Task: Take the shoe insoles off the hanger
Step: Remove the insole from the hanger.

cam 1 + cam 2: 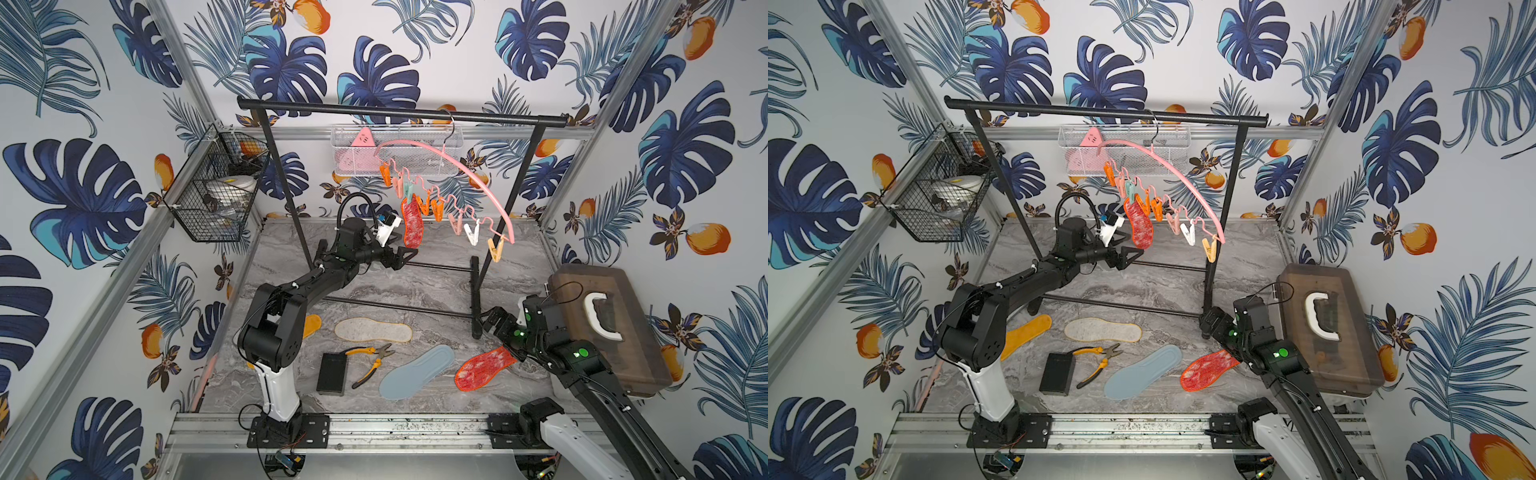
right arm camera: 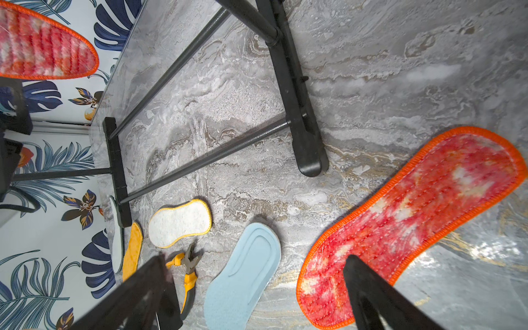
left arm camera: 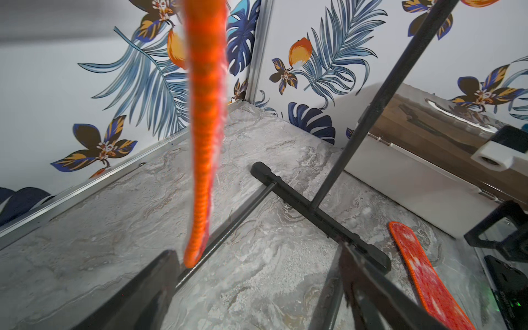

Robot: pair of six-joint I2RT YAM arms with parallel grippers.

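Left gripper point(image 1: 409, 254) wide open and empty, below the top bar of the rack point(image 1: 374, 109), fingers on either side of the lower tip of the hanging insole point(image 1: 412, 226); in the left wrist view, tip close to one finger point(image 3: 160, 274), contact unclear. Hanging insole red-orange, pegged near the left end of the hanger point(image 1: 409, 142), itself hooked over the rack's bar right of its middle; other pegs point(image 1: 471, 232) bare. On the table point(image 1: 374, 286) in front of the rack, from left to right: yellow insole point(image 1: 312, 324) partly behind the left arm, black block point(image 1: 332, 374), beige insole point(image 1: 372, 330), pliers point(image 1: 372, 361), blue insole point(image 1: 417, 372), flat red insole point(image 1: 484, 368). Right gripper point(image 1: 488, 322) fully open and empty, low beside the rack's right foot; in the right wrist view, one finger point(image 2: 371, 288) over the flat red insole, touching or not unclear. Brown box point(image 1: 602, 328) right of the rack.
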